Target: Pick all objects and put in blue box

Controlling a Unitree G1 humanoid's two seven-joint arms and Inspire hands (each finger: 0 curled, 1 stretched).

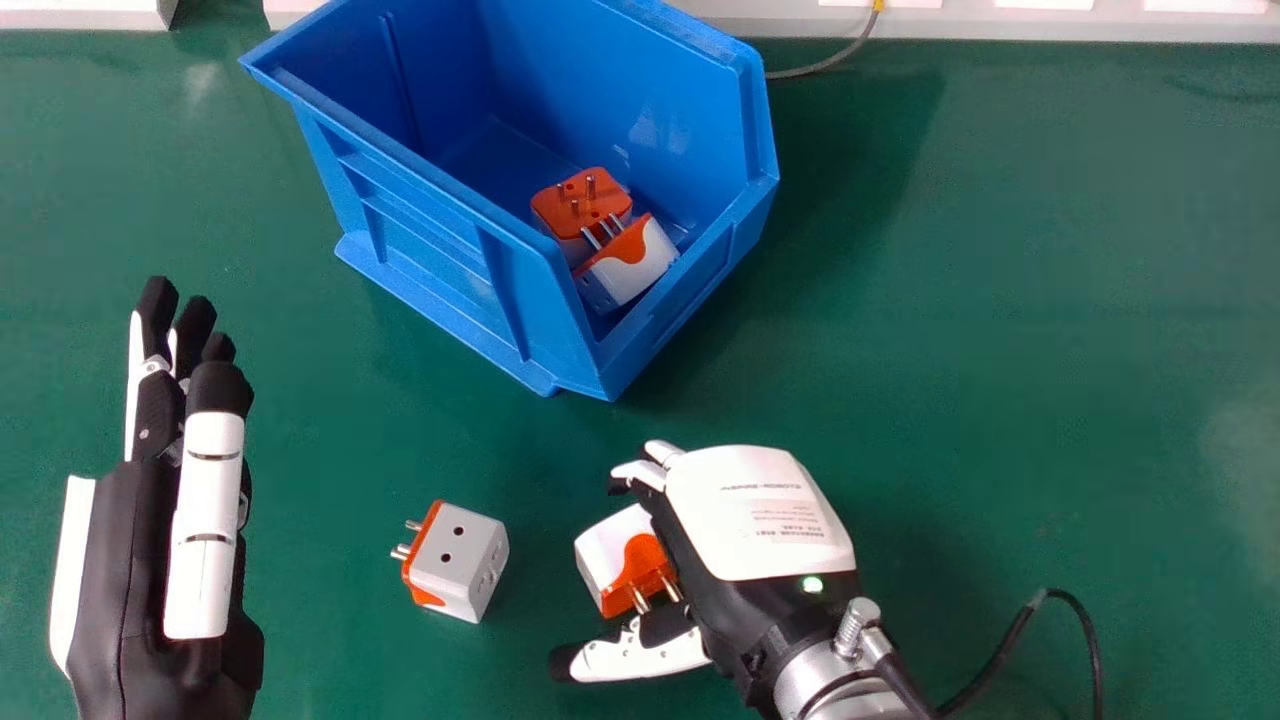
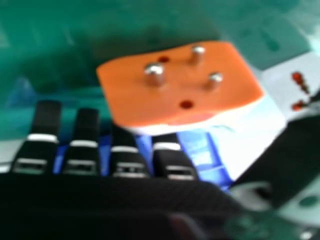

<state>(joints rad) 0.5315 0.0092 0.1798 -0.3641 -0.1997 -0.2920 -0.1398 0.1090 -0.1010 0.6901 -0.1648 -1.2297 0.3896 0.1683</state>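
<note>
Straddling one adapter point(image 1: 612, 552) — right hand point(image 1: 752, 520).

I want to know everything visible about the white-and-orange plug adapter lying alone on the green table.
The white, boxy plug adapter, apparently plastic, has an orange end with metal pins pointing toward the robot's left. Two round holes show on its upward face, more on one side. It lies on the green table between the left hand and right hand, touched by neither.
</note>
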